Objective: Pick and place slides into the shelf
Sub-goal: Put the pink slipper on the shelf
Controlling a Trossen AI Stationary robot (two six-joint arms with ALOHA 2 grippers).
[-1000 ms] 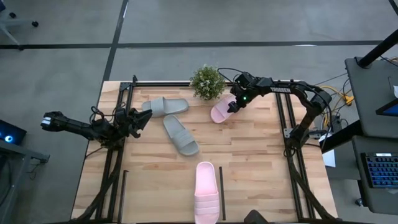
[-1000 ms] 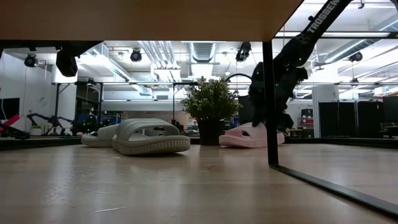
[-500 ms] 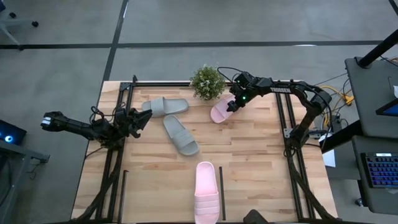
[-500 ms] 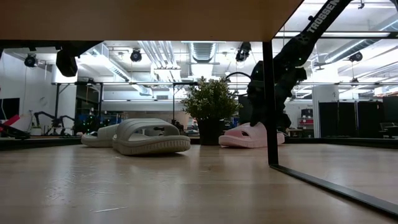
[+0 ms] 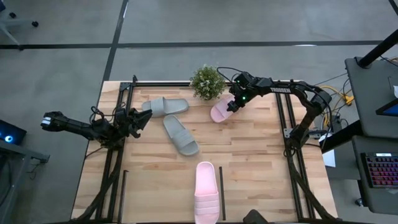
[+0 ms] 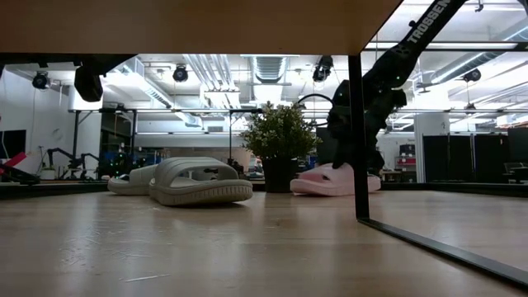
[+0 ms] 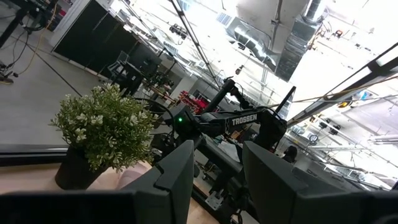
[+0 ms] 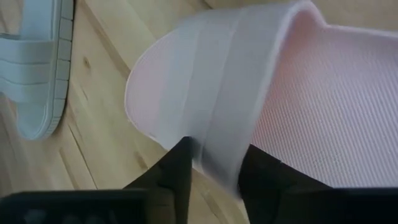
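Observation:
A pale pink slide (image 5: 219,112) lies sole down at the table's far side, next to a potted plant (image 5: 207,82). My right gripper (image 5: 232,104) slants down onto it and is closing on its strap. The other pink slide (image 5: 206,191) lies near the front edge, beside a thin black bar of the shelf (image 5: 221,194). Two grey-green slides (image 5: 165,106) (image 5: 181,135) lie left of centre. My left gripper (image 5: 138,118) waits at the table's left edge, open and holding nothing. My right gripper is closing on the pink slide's wide strap at its end (image 8: 217,149), where it meets the slide's side edge. One finger (image 8: 180,165) stands on the toe side of the strap and one (image 8: 261,168) on the heel side. The fingers slant down from the far right. The slide rests on the table (image 6: 330,183).
The plant stands close to the left of the far pink slide. Black arm frames run along the left and right table edges (image 5: 287,124). A black upright bar (image 6: 356,140) stands near the camera in the low view. Bare wood (image 5: 249,162) lies between the slides.

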